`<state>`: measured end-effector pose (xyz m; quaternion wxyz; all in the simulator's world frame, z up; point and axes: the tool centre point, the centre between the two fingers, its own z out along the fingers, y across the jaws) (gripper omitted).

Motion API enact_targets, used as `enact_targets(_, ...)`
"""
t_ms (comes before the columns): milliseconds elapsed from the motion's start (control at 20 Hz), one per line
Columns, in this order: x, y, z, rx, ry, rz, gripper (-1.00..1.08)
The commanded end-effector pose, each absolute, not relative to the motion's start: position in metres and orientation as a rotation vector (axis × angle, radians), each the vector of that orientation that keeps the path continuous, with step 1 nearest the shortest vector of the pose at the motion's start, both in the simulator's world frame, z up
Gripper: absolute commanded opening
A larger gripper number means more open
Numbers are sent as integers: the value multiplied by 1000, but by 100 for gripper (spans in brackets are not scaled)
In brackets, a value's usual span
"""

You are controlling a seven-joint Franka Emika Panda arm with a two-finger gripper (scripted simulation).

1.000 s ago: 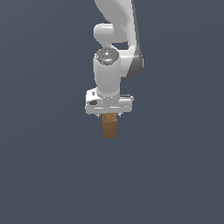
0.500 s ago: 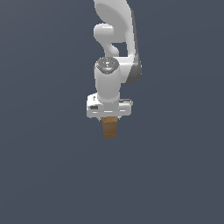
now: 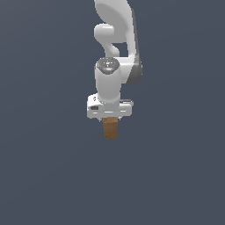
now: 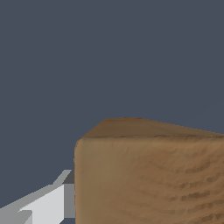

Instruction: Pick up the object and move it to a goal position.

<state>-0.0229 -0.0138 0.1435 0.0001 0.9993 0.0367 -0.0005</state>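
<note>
- Arm (image 3: 115,44): white, jointed, coming down from the upper edge of the exterior view, where its upper part is cut off; wrist pointing straight down.
- Gripper (image 3: 110,117): white body set crosswise under the wrist. Its fingers are barely visible in the exterior view, mostly hidden by the body and the block.
- Block (image 3: 110,128): tan-brown, wood-grained, upright, narrower than the gripper body; its top end disappears under that body and the rest hangs below against the plain dark grey background.
- Grip: closed on the block, as far as can be judged; the contact itself is hidden.
- Wrist view: the block (image 4: 148,175) fills the near corner, cut off at two edges; one grey-white finger (image 4: 39,203) sits against its side, the other is out of sight.
- Background (image 3: 44,176): uniform dark grey; no floor line can be made out.
</note>
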Motion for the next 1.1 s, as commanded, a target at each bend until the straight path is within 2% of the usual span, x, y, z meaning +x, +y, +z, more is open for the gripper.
enact_targets(0, -23, -13, 145, 3139, 116, -1, -100)
enact_targets(500, -38, 7, 177, 3139, 116, -1, -100)
enact_targets(1050, -77, 65, 269, 3136, 116, 0, -100)
